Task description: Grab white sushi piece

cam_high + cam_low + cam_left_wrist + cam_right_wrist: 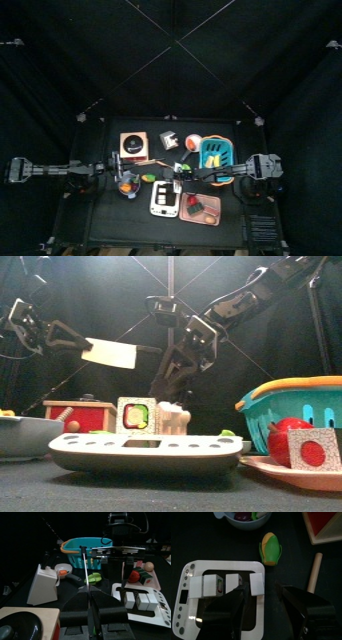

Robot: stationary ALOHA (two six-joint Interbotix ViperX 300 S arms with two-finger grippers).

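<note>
A white tray (191,607) holds four sushi pieces in a row. The plain white piece (256,583) is at one end, and the piece at the other end shows a green and red filling (136,416). The white piece also shows in the front view (175,418). My right gripper (264,594) is open and hangs just above the tray, its jaws on either side of the white piece's end without touching it. My left gripper (90,601) is shut on a toy knife (110,353) and holds it in the air left of the tray.
A green-yellow corn piece (270,548) and a wooden stick (313,572) lie just beyond the tray. A teal basket (301,406) and a pink plate (301,471) stand on the right, a grey bowl (20,436) and a red wooden box (78,416) on the left.
</note>
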